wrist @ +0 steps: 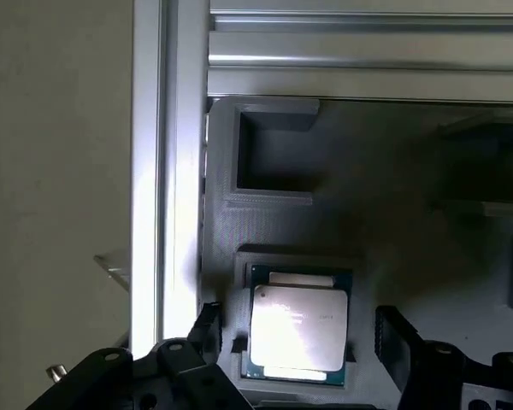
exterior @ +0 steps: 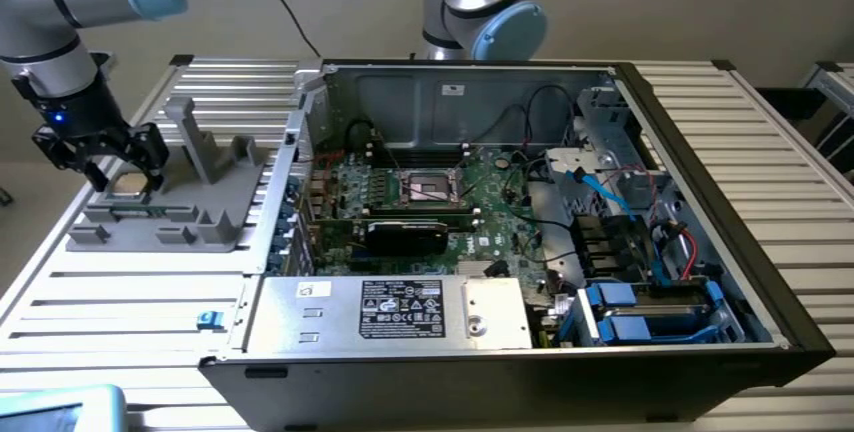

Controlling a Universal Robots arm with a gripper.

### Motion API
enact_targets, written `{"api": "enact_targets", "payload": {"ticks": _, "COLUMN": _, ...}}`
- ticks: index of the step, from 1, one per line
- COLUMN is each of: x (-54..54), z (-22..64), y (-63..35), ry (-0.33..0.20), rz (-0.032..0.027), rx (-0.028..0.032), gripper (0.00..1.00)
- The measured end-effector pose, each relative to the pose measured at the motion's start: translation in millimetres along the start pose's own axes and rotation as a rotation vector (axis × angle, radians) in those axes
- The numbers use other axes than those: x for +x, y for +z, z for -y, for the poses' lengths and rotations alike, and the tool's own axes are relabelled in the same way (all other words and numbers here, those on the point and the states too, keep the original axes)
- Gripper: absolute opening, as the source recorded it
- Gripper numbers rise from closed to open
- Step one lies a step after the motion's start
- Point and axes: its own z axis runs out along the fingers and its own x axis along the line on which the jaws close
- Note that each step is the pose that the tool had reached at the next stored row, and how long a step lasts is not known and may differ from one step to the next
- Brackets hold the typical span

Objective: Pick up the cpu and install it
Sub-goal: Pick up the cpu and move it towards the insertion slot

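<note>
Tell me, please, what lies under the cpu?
The cpu rests in a square pocket of the grey holder block, which stands on the slatted table. The pocket's floor beneath the chip is covered.

The tool (exterior: pixel 123 174) hangs pointing down, jaws spread wide.
</note>
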Motion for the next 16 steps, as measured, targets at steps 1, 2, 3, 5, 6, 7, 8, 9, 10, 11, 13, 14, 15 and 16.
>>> {"api": "enact_targets", "payload": {"ticks": 1, "x": 0.0, "z": 0.0, "y": 0.0, "ry": 0.0, "rz": 0.0, "rx": 0.0, "gripper": 0.82}}
{"api": "enact_targets", "payload": {"ticks": 2, "x": 0.0, "z": 0.0, "y": 0.0, "ry": 0.0, "rz": 0.0, "rx": 0.0, "gripper": 0.82}}
{"api": "enact_targets", "payload": {"ticks": 3, "x": 0.0, "z": 0.0, "y": 0.0, "ry": 0.0, "rz": 0.0001, "rx": 0.0, "gripper": 0.75}}
{"api": "enact_targets", "payload": {"ticks": 5, "x": 0.0, "z": 0.0, "y": 0.0, "ry": 0.0, "rz": 0.0001, "rx": 0.0, "gripper": 0.75}}
{"api": "enact_targets", "payload": {"ticks": 6, "x": 0.0, "z": 0.0, "y": 0.0, "ry": 0.0, "rz": 0.0001, "rx": -0.0001, "gripper": 0.75}}
{"api": "enact_targets", "payload": {"ticks": 7, "x": 0.0, "z": 0.0, "y": 0.0, "ry": 0.0, "rz": 0.0, "rx": 0.0, "gripper": 0.75}}
{"api": "enact_targets", "payload": {"ticks": 8, "x": -0.2, "z": -0.1, "y": 0.2, "ry": 0.0, "rz": 0.0004, "rx": -0.0001, "gripper": 0.75}}
{"api": "enact_targets", "payload": {"ticks": 9, "x": -0.3, "z": -0.1, "y": 0.2, "ry": 0.001, "rz": 0.0003, "rx": -0.0001, "gripper": 0.75}}
{"api": "enact_targets", "payload": {"ticks": 10, "x": -0.4, "z": -0.1, "y": 0.1, "ry": 0.002, "rz": 0.0002, "rx": -0.0001, "gripper": 0.75}}
{"api": "enact_targets", "payload": {"ticks": 11, "x": -0.4, "z": -0.1, "y": 0.0, "ry": 0.002, "rz": 0.0001, "rx": 0.0, "gripper": 0.75}}
{"api": "enact_targets", "payload": {"ticks": 13, "x": -0.4, "z": 0.0, "y": 0.0, "ry": 0.002, "rz": 0.0, "rx": 0.0, "gripper": 0.75}}
{"api": "enact_targets", "payload": {"ticks": 14, "x": -0.4, "z": 0.0, "y": 0.0, "ry": 0.002, "rz": 0.0, "rx": 0.0, "gripper": 0.75}}
{"api": "enact_targets", "payload": {"ticks": 15, "x": -0.4, "z": 0.0, "y": 0.0, "ry": 0.002, "rz": 0.0, "rx": -0.0001, "gripper": 0.75}}
{"api": "enact_targets", "payload": {"ticks": 16, "x": -0.4, "z": 0.0, "y": 0.0, "ry": 0.002, "rz": 0.0001, "rx": -0.0001, "gripper": 0.75}}
